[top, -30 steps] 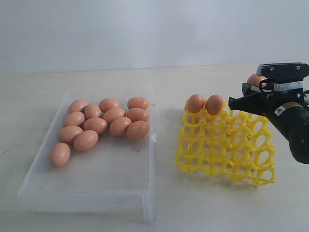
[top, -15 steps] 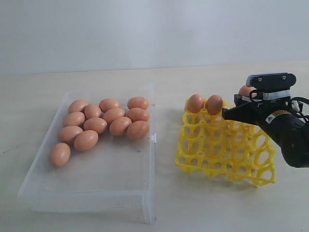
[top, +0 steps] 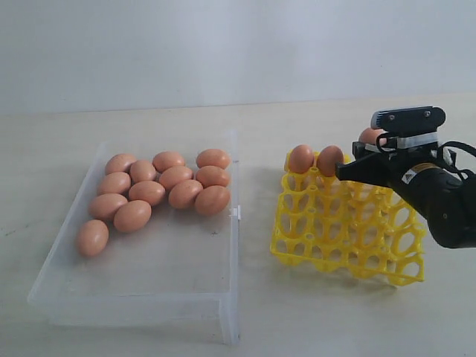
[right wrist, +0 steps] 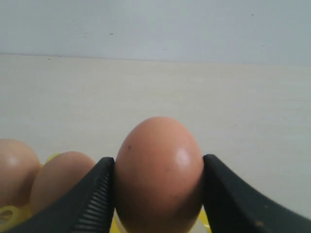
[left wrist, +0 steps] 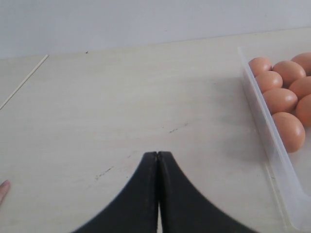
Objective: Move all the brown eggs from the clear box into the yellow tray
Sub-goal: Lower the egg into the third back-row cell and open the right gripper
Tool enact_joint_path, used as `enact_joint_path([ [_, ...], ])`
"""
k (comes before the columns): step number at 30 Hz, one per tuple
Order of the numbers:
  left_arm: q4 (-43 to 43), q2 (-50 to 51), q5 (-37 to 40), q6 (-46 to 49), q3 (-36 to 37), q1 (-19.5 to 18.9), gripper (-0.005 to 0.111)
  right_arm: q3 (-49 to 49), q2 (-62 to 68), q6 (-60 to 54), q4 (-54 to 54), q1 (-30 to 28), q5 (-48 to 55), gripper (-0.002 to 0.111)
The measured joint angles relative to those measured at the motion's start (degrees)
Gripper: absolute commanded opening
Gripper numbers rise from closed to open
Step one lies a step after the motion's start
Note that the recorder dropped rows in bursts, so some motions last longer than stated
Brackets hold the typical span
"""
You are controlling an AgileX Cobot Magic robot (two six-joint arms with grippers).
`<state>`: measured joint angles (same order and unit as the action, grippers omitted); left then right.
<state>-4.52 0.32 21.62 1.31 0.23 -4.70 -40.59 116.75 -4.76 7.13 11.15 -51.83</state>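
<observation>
Egg [right wrist: 158, 145] in R end effector [right wrist: 159, 167]

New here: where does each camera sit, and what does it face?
Exterior: off the arms, facing clear box and yellow tray from slightly above; right arm shows.
Left wrist: rides its arm, facing table past shut left fingers.
Right wrist: rides its arm, facing right fingers gripping a brown egg.
Shared: exterior and right wrist both show that egg.
</observation>
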Motion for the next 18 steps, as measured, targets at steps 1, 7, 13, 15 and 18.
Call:
enact_joint_path([
  [1, 0.0, 0.0, 0.0, 0.0, 0.0, 0.0, 0.0, 0.0, 0.0, 0.0, -0.11, 0.0, 0.0, 0.0],
  [7, 0.0, 0.0, 0.0, 0.0, 0.0, 0.0, 0.0, 0.0, 0.17, 0.0, -0.11, 0.0, 0.14, 0.0],
  [13, 0.0, 0.0, 0.0, 0.0, 0.0, 0.0, 0.0, 0.0, 0.59, 0.0, -0.11, 0.0, 0.14, 0.0],
  [15, 0.0, 0.0, 0.0, 0.0, 0.0, 0.0, 0.0, 0.0, 1.16, 0.0, -0.11, 0.0, 0.14, 0.0],
  [18, 0.0, 0.0, 0.0, 0.0, 0.0, 0.0, 0.0, 0.0, 1.47, 0.0, -0.01, 0.0, 0.14, 0.0],
])
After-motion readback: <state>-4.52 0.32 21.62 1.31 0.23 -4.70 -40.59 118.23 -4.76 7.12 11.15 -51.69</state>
